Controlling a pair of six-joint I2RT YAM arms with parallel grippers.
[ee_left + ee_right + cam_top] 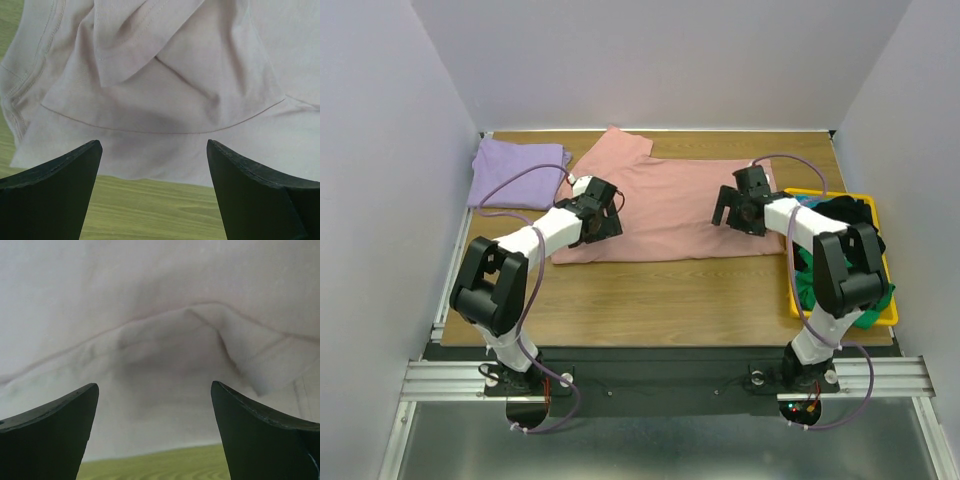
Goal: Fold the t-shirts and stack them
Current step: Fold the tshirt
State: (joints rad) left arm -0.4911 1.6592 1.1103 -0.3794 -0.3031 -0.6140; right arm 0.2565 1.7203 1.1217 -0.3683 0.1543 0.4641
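Note:
A dusty pink t-shirt [670,200] lies spread across the middle of the wooden table, partly folded, with one sleeve pointing to the back. A folded lavender t-shirt [517,172] lies at the back left. My left gripper [603,222] is open and empty above the pink shirt's left edge; its wrist view shows the shirt's folded sleeve and hem [165,95] just beyond the jaws. My right gripper [730,213] is open and empty above the shirt's right part; its wrist view shows rumpled pink fabric [165,350] ahead.
A yellow bin [881,306] at the right edge holds black [845,212], green and teal shirts [808,285]. Bare wood table [660,300] lies in front of the pink shirt. White walls enclose the table on three sides.

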